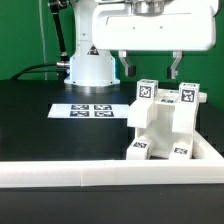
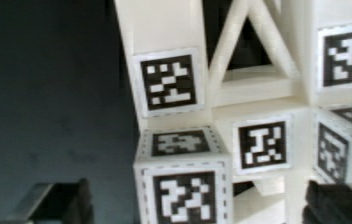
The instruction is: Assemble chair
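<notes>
Carefully, my tool (image 1: 152,68) hung with fingers apart at upper center, above the chair (image 1: 162,122); I should descend straight, centered.

Chair (image 2: 244,110) cut off — blurred (close wrist view) — fingertips (image 2: 48,203) cropped.

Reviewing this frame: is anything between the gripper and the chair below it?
Nothing. In the exterior view the gripper hangs open just above the chair, with only bare air between; the wrist view shows no obstruction either.

White tagged chair (image 2: 244,110) fills the right of the frame; dark pincer (image 2: 191,205) fingertips (image 2: 48,205) flank its near edge.
</notes>
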Tool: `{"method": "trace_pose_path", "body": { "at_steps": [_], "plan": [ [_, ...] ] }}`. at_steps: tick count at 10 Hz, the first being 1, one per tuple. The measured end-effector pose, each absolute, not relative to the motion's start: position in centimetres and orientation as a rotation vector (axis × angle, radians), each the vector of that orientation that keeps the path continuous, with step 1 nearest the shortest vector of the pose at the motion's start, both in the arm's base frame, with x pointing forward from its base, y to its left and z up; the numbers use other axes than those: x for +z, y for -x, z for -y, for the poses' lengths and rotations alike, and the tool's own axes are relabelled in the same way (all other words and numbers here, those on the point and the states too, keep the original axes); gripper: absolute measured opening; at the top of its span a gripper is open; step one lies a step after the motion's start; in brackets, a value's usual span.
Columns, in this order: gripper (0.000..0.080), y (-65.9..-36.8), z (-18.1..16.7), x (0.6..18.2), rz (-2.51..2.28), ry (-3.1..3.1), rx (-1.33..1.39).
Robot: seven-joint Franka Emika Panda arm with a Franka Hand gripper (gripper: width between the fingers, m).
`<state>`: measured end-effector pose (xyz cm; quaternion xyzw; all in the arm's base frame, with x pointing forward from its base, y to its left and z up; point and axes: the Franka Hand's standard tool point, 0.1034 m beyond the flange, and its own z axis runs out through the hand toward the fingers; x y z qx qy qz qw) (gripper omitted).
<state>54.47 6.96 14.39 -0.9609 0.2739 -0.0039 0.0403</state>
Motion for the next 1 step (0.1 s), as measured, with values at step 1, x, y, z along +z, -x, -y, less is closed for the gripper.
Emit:
{"method": "trace_pose_path", "body": {
  "at_steps": [1],
  "plan": [
    [0.0642,-54.47,-6.91,14.28,-0.836,2.946,-0.012]
  ]
}}
